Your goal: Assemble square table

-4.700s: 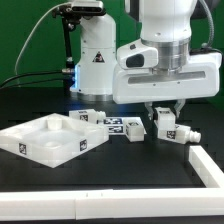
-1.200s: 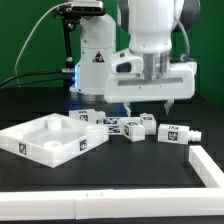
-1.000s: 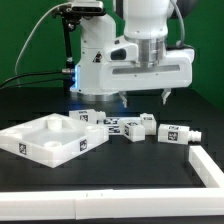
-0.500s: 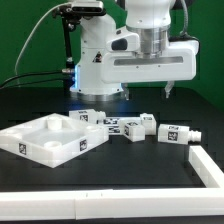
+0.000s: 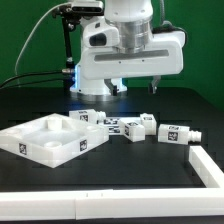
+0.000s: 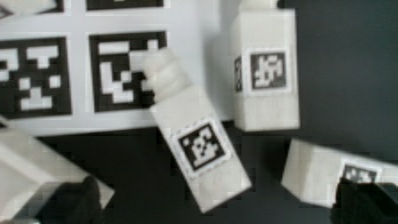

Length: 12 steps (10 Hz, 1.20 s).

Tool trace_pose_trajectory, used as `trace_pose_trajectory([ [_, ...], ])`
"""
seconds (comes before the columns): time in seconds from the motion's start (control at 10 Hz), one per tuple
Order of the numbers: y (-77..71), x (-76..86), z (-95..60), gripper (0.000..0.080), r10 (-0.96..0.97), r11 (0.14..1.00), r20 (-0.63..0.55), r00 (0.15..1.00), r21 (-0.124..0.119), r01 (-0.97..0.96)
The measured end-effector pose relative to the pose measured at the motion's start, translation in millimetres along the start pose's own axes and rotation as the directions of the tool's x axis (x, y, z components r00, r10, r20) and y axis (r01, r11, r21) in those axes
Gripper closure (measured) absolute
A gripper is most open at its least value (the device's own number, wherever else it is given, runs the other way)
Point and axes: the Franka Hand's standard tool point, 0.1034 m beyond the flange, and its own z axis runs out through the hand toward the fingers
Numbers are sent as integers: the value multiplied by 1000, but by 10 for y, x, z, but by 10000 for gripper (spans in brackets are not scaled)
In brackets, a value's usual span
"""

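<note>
One slab [image 5: 50, 138] is lying rim-up at the exterior view's left with no leg fitted, so leg-fetching is only starting. Above the legs [image 5: 132, 125] beside it the gripper [image 5: 139, 89] is hovering spread and empty, needing to descend squarely over one; probably four are lying there, though overlap is hiding their edges.

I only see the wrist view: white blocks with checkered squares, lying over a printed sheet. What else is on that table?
Observer: In the exterior view a square tabletop with a raised rim lies at that view's left, apart from those legs.
Operator: Is the robot holding anything?
Observer: No; the gripper hangs open above the legs, touching none.
Operator: Anything nearer the camera?
Observer: A long white bar runs along the front and the exterior view's right.
</note>
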Motion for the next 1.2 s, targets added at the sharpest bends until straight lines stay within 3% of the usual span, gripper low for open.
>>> trace_pose_trajectory([
  [0.3,66,11,-11,150,-8,1000,8,1000,7,8],
  [0.4,331,83,-67,150,39,999,15,999,17,-39],
  [0.5,527,169,-113,150,71,997,3,997,13,-71],
  [0.6,675,287,-149,150,69,997,-4,998,26,-68],
  [0.9,685,305,-141,150,73,997,-5,997,26,-73],
  [1.0,715,323,-122,150,19,999,-15,1000,42,-18],
  [1.1,918,374,-99,150,-60,996,-23,998,71,61],
  [1.2,1114,526,-202,150,-112,990,-36,993,77,115],
])
